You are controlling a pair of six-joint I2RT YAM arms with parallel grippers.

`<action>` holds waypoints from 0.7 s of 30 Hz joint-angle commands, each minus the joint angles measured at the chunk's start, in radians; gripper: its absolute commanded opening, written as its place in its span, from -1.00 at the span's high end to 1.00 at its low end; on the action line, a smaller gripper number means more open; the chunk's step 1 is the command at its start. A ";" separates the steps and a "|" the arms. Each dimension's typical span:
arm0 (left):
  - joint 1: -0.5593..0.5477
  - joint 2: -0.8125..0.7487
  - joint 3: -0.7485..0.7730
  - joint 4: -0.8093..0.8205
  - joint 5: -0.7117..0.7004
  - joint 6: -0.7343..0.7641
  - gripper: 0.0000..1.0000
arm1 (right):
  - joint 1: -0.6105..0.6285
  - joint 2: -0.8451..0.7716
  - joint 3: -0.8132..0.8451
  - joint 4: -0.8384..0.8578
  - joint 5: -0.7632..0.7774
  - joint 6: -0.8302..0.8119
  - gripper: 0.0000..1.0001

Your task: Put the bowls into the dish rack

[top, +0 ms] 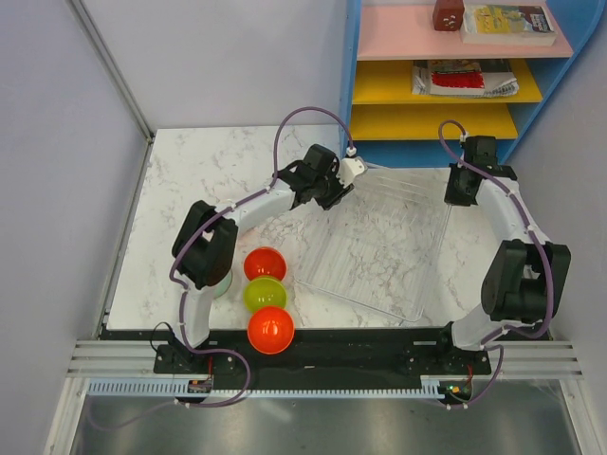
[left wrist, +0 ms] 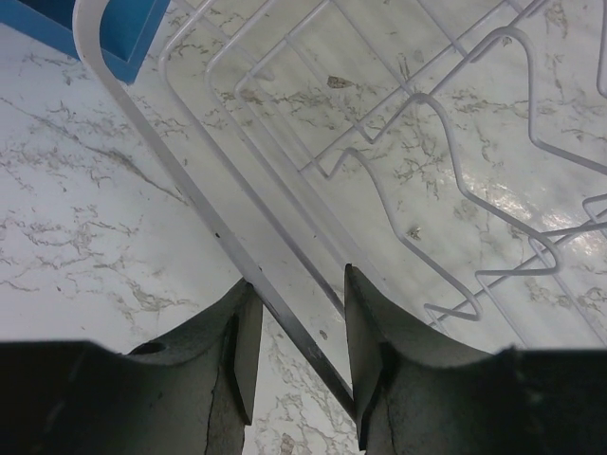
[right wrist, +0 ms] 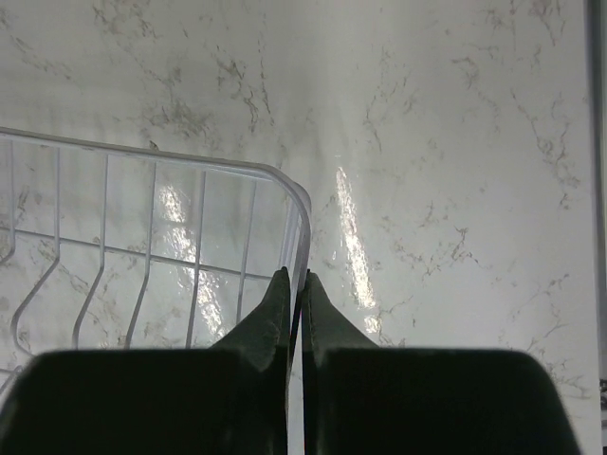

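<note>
**Top view.** The rack (top: 379,248) lies flat on the surface (top: 190,190) between the two arms, and no bowl shows in it. The left gripper (top: 334,197) is at its far left corner and the right gripper (top: 462,194) at its far right corner. All visible bowls sit outside the rack, well behind the left gripper near that arm's base. They form a row: far red bowl (top: 265,263), yellow bowl (top: 266,295), near red bowl (top: 270,330). A pale green sliver under the left arm's elbow is probably a sage bowl (top: 224,286), mostly hidden. I cannot find any other bowls. The blue shelf unit (top: 446,95) stands beyond both grippers.

**Left wrist.** The fingers (left wrist: 237,351) stand apart with the rack rim running between them. The bar runs slantwise against both fingers, so the rim is clamped. The rack ribs spread ahead and to the right of the gripper, with only marble showing through them.

**Right wrist.** The fingers (right wrist: 275,313) are pressed almost together with the thin rim wire at the rack's corner pinched between them. The rack's inside lies ahead and to the left of this gripper, bare surface to the right.

**Progress (judgement).** Nothing is loaded. Both arms are occupied with the rack itself, most likely placing or steadying it. Every bowl remains to be picked up and set between the ribs, so this is the very start of the task.
</note>
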 commanded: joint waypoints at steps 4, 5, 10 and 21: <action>-0.010 0.037 -0.061 -0.150 0.055 0.048 0.52 | 0.064 0.034 0.140 0.039 -0.059 -0.085 1.00; -0.010 0.034 -0.064 -0.150 0.054 0.047 0.53 | 0.065 0.040 0.140 0.039 -0.059 -0.086 1.00; -0.007 0.010 -0.096 -0.151 0.032 0.041 0.53 | 0.082 0.088 0.133 0.068 -0.059 -0.095 1.00; 0.005 -0.105 -0.182 -0.177 -0.029 0.019 0.53 | 0.151 0.198 0.199 0.118 -0.059 -0.118 1.00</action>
